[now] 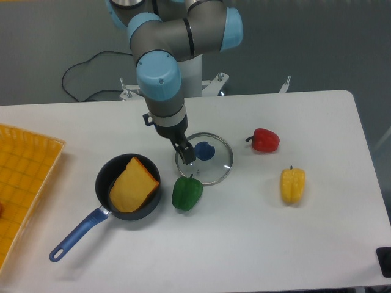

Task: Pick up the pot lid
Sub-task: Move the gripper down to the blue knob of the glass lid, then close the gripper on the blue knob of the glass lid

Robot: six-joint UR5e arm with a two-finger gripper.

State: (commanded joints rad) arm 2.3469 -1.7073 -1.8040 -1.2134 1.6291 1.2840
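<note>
The gripper (167, 138) points down near the middle of the table, its two fingers spread apart with nothing between them. The pot lid (215, 168) is clear glass with a thin metal rim and a round blue knob (204, 151), lying flat just right of the gripper. In this view the right fingertip overlaps the lid's upper left rim, and that part of the rim is hidden; whether they touch I cannot tell. The knob stands outside the fingers, to their right.
A black pan (101, 183) with a blue handle holds a yellow-orange, bread-like piece at the left. A green pepper (187, 193) lies just below the lid. Farther right are a red pepper (265, 140) and a yellow pepper (292, 185). An orange crate (36, 141) stands at the left edge.
</note>
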